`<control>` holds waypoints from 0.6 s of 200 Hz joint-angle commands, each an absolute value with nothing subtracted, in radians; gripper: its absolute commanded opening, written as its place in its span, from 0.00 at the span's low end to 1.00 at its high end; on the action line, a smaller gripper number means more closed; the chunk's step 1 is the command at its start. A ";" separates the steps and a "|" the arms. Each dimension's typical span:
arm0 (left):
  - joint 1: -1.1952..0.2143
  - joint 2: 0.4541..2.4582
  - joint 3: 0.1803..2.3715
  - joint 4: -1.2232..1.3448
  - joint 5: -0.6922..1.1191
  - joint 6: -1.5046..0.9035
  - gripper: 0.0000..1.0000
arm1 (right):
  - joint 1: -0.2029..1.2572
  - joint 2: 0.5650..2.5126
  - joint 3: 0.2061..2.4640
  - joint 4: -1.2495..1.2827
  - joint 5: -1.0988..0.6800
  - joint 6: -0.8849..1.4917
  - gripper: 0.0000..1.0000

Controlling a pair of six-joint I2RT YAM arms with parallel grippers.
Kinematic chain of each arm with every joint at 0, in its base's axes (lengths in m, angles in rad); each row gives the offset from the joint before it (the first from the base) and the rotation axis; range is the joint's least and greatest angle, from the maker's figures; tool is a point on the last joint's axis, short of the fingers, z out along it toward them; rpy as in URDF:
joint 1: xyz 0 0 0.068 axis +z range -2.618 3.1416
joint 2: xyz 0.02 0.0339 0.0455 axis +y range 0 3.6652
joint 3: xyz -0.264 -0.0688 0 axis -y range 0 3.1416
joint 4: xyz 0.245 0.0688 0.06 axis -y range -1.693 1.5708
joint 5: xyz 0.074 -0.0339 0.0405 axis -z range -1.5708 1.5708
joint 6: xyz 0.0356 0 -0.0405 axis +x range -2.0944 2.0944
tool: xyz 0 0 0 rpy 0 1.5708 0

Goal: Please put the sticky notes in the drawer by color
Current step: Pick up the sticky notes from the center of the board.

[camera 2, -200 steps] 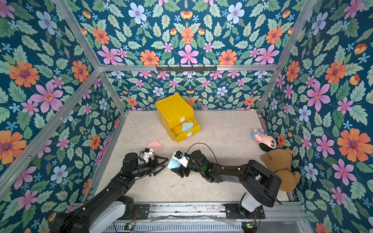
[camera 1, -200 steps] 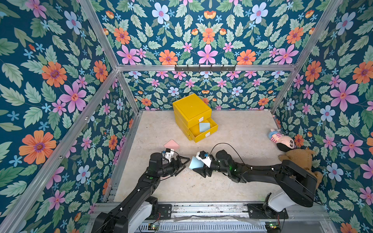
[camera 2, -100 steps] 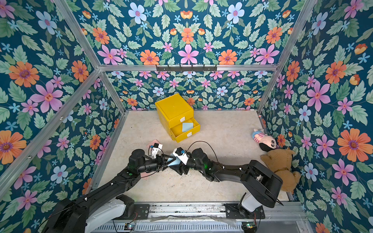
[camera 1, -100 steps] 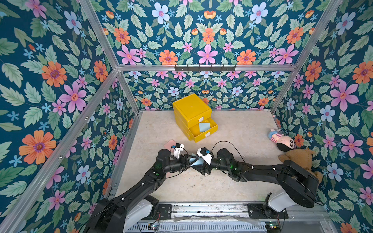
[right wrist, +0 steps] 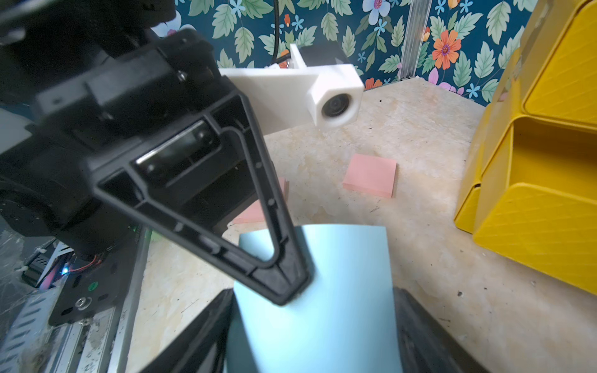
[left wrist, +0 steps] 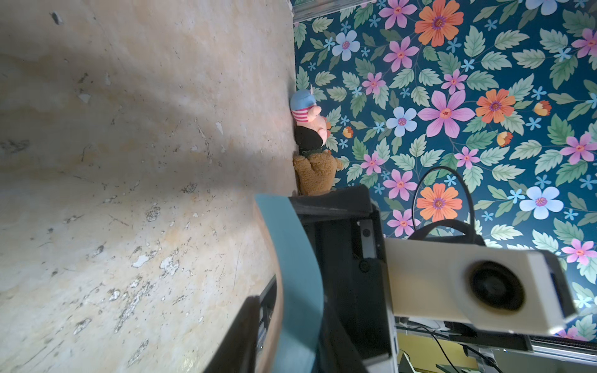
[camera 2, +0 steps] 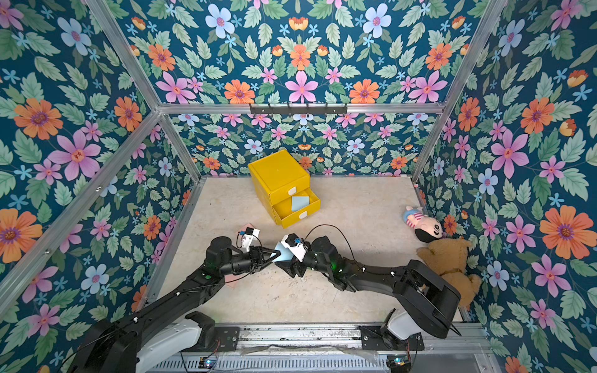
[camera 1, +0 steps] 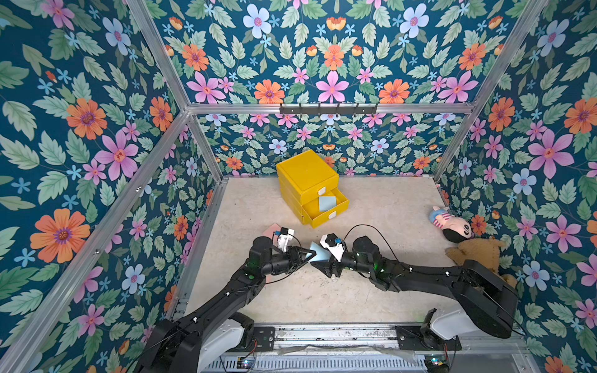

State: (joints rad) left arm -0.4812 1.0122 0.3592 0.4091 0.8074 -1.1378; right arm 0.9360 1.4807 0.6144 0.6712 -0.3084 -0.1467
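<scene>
Left claw (camera 2: 270, 254), right claw (camera 2: 287, 261) at blue pad (camera 2: 284, 253), drawer (camera 2: 278, 177) open

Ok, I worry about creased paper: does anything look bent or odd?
Yes. The light blue pad, gripped in mid-air by the right gripper and the left gripper, looks bowed into a curve instead of flat.

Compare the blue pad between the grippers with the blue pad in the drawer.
Support: the held pad hangs in the air between the right gripper and left gripper; the drawer pad rests inside the open yellow drawer. Shape: the held pad is bowed, the drawer pad flat. Both are light blue squares.
</scene>
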 commanded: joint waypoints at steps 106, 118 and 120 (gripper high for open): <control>-0.428 1.090 0.549 0.320 0.922 -0.836 0.00 | 0.756 1.263 0.535 0.854 -0.557 0.442 0.99; -0.428 1.119 0.581 0.362 0.965 -0.823 0.00 | 0.706 1.229 0.510 0.907 -0.560 0.609 0.99; -0.429 1.124 0.587 0.370 0.973 -0.822 0.00 | 0.699 1.224 0.508 0.908 -0.562 0.638 0.99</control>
State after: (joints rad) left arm -0.4278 1.0882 0.5365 0.3191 0.8734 -0.9398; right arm 0.7639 1.2724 0.5407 0.7540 -0.4789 0.2314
